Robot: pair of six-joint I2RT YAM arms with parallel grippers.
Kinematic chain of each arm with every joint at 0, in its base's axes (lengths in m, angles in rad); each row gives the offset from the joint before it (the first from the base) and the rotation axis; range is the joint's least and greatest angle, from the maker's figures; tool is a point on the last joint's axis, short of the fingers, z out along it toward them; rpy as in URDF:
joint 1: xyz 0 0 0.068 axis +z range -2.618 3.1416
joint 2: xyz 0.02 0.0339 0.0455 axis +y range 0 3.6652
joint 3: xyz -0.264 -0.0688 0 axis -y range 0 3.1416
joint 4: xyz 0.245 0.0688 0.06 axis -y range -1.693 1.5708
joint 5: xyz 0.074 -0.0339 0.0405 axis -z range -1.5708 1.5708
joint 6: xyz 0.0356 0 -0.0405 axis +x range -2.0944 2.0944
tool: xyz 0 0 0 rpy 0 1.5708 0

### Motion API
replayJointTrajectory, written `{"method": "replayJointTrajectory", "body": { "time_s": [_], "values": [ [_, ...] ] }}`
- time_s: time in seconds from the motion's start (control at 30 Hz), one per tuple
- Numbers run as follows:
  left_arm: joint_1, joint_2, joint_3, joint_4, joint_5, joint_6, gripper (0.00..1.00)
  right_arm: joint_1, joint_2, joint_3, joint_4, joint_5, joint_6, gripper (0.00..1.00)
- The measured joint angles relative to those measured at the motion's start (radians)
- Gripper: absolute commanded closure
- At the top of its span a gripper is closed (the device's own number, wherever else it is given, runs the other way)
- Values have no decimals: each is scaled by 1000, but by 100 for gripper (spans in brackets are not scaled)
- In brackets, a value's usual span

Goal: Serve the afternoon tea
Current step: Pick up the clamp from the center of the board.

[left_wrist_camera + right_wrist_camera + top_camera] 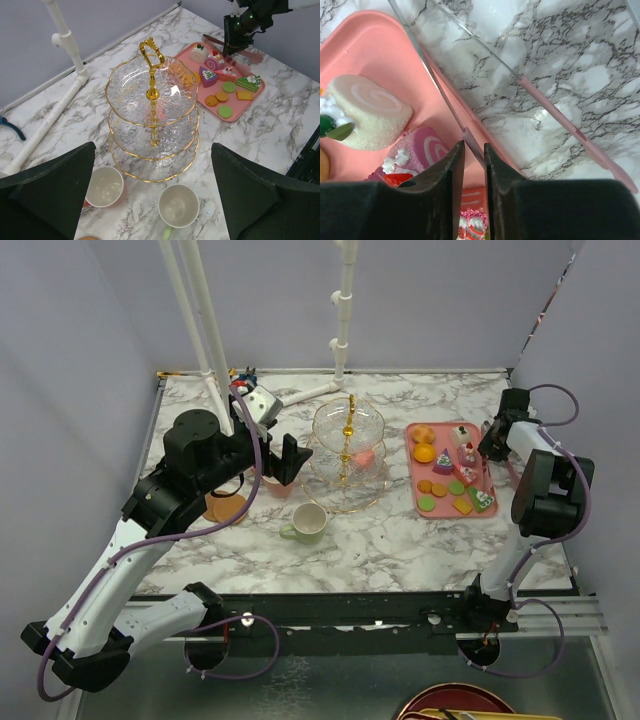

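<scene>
The clear three-tier stand (348,455) with its gold stem stands mid-table, a pink item on one of its tiers (152,115). In front of it sit a pink mug (104,186) and a pale-green mug (308,522) (178,205). A brown coaster (226,507) lies to their left. My left gripper (290,458) (152,150) hovers open above the mugs, holding nothing. Macarons and cakes (445,460) (367,112) lie on the pink tray (412,470). My right gripper (490,445) (474,147) is at the tray's right rim, jaws closing on the pink handle of one arm of the tongs (472,140).
The tongs' other arm (560,120) lies on the marble beside the tray. White pipe posts (200,320) (65,85) stand at the back left, with small blue and red items (243,375) near them. Grey walls close in on three sides.
</scene>
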Motion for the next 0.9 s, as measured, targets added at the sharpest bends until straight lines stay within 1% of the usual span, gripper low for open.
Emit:
{"method": "replayJointTrajectory", "body": {
  "time_s": [0.1, 0.17, 0.37, 0.53, 0.63, 0.73, 0.83, 0.9],
  "values": [
    [0, 0, 0, 0, 0, 0, 1, 0, 0, 13, -2, 8, -4, 81],
    [0, 1, 0, 0, 0, -1, 1, 0, 0, 16, -1, 14, -9, 82],
    [0, 3, 0, 0, 0, -3, 1, 0, 5, 16, -4, 19, -12, 77],
    [0, 3, 1, 0, 0, -5, 1, 0, 37, 16, -4, 19, -12, 77],
    [0, 3, 1, 0, 0, -5, 1, 5, 47, 16, -6, 16, -11, 82],
    [0, 3, 1, 0, 0, -5, 1, 5, 49, 16, -9, 16, -11, 91],
    [0, 3, 1, -1, 0, -5, 1, 6, 48, 16, -10, 19, -11, 98],
    [0, 3, 1, -1, 0, -5, 1, 6, 40, 16, -13, 26, -12, 99]
  ]
}}
